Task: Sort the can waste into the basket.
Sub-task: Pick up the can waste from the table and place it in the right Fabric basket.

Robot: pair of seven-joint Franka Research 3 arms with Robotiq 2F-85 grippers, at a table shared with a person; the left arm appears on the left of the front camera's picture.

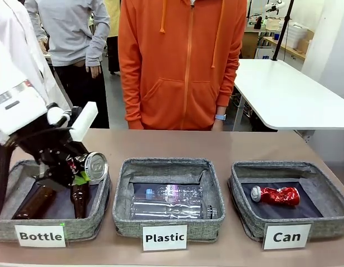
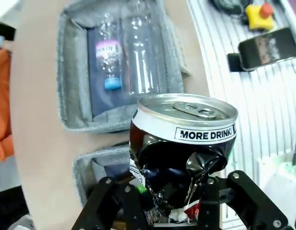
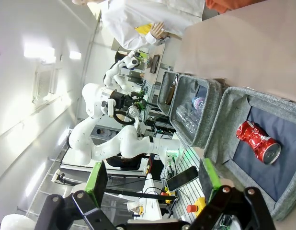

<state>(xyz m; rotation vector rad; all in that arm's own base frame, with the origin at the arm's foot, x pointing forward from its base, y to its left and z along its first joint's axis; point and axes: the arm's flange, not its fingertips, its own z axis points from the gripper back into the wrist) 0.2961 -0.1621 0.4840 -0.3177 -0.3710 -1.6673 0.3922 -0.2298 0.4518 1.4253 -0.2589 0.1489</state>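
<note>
Front view: red can (image 1: 276, 195) inside Can basket (image 1: 328, 219).

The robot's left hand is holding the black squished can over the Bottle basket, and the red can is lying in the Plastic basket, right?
Almost. The red can lies in the Can basket, not the Plastic one, as the front view shows. The rest is right: the left gripper holds the black crushed can over the Bottle basket.

Left tool's fingertips (image 2: 162, 211) hidden behind the crushed black can (image 2: 181, 153); small print unreadable.
</note>
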